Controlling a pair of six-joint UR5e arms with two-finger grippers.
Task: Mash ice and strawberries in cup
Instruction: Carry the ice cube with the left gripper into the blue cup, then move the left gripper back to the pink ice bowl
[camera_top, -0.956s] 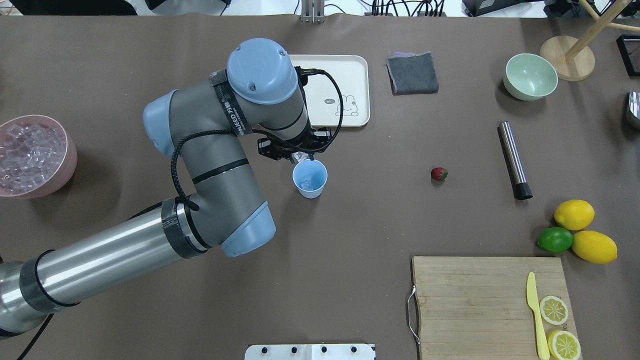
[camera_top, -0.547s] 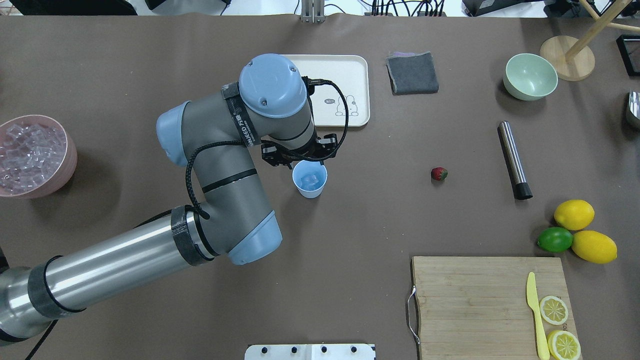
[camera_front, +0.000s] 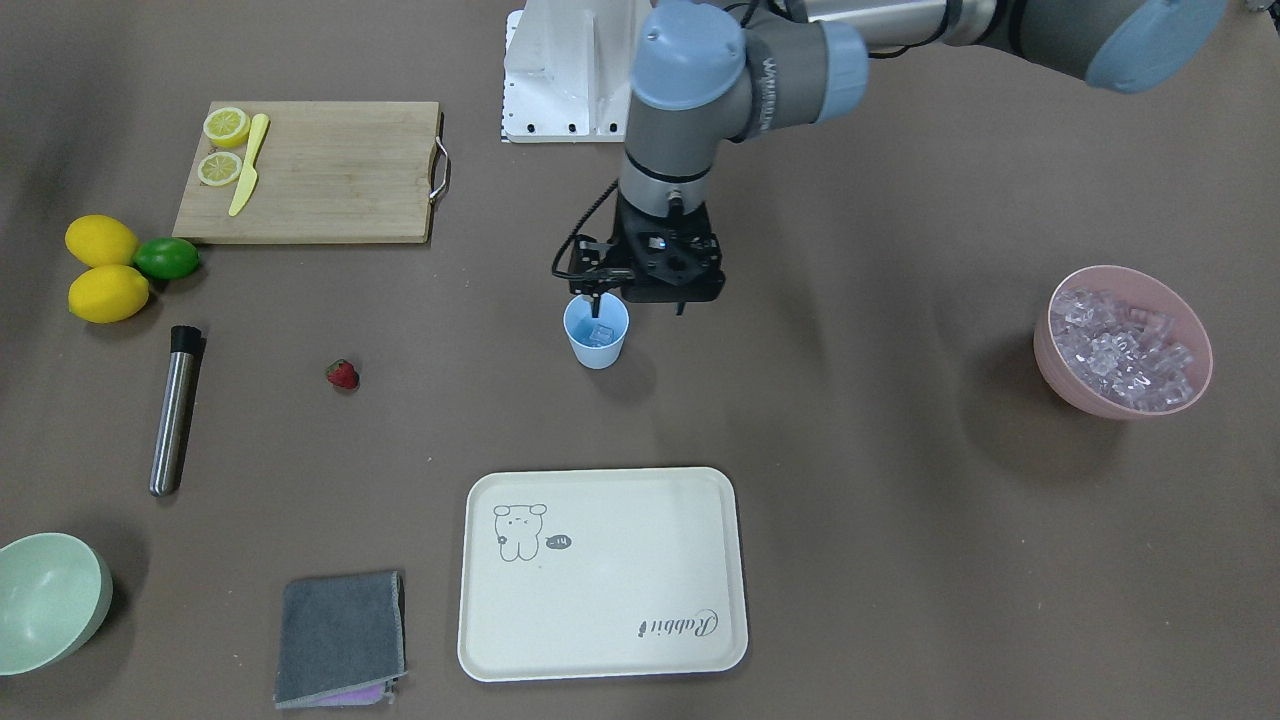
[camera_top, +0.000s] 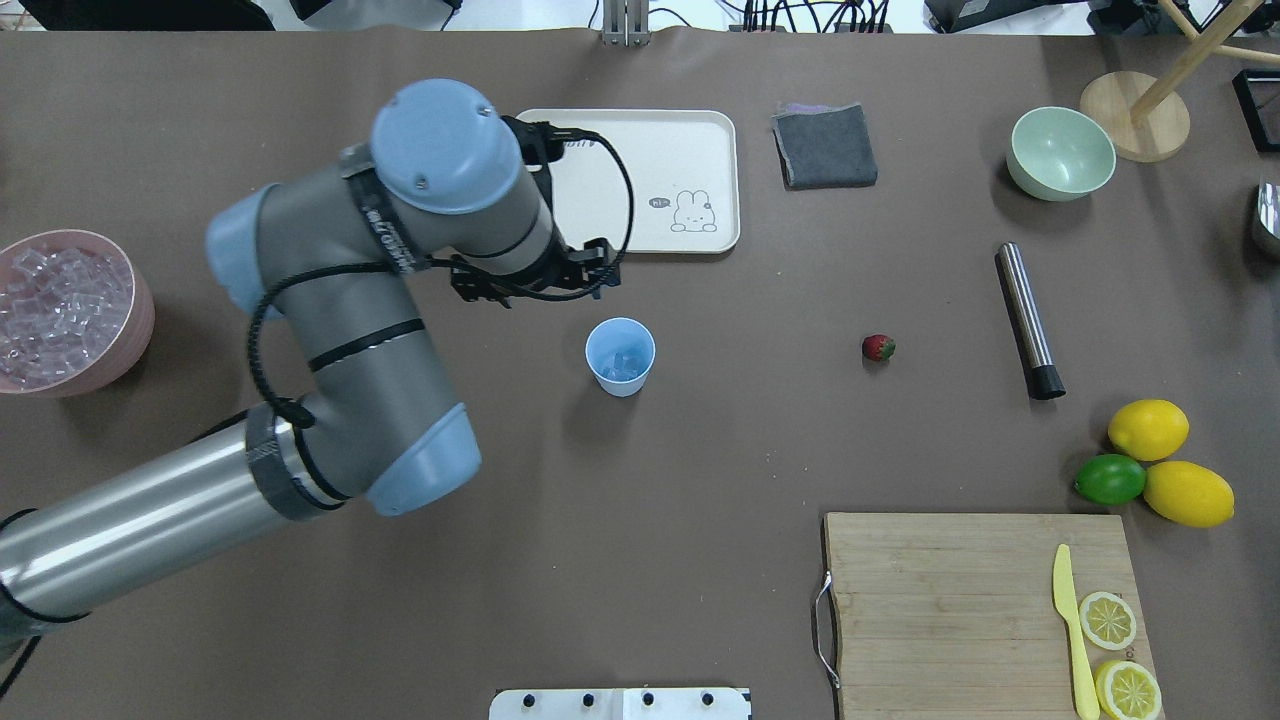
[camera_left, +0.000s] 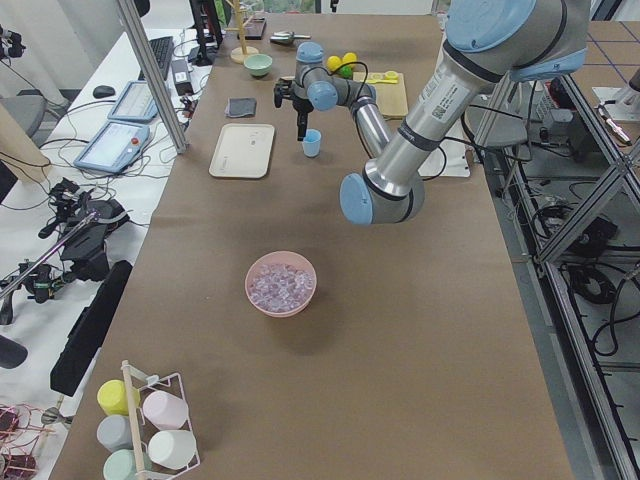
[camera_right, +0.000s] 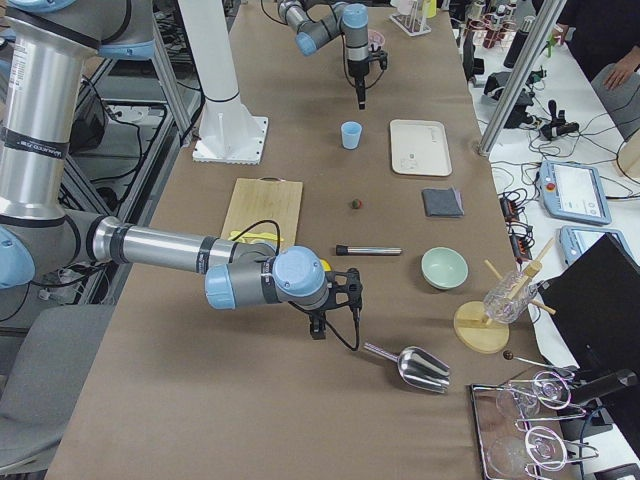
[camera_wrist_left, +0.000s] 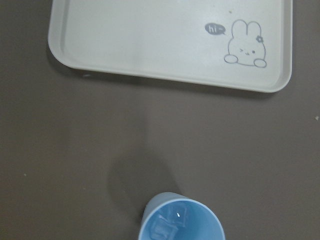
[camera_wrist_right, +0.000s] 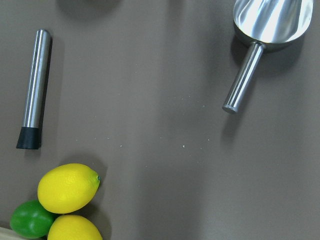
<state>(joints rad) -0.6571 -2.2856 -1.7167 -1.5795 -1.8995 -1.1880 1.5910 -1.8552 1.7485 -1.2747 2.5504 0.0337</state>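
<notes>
text 1: "hi~" in speech bubble (camera_wrist_left: 215, 29) beside rabbit drawing (camera_wrist_left: 245, 50), tray (camera_wrist_left: 150, 40) edge nearest left gripper (camera_front: 597, 298) | text 2: script "Rabbit" (camera_front: 678, 626), tray corner farthest from that gripper

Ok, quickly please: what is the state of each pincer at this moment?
Left pincer: open, holding nothing.
Right pincer: open, holding nothing.
</notes>
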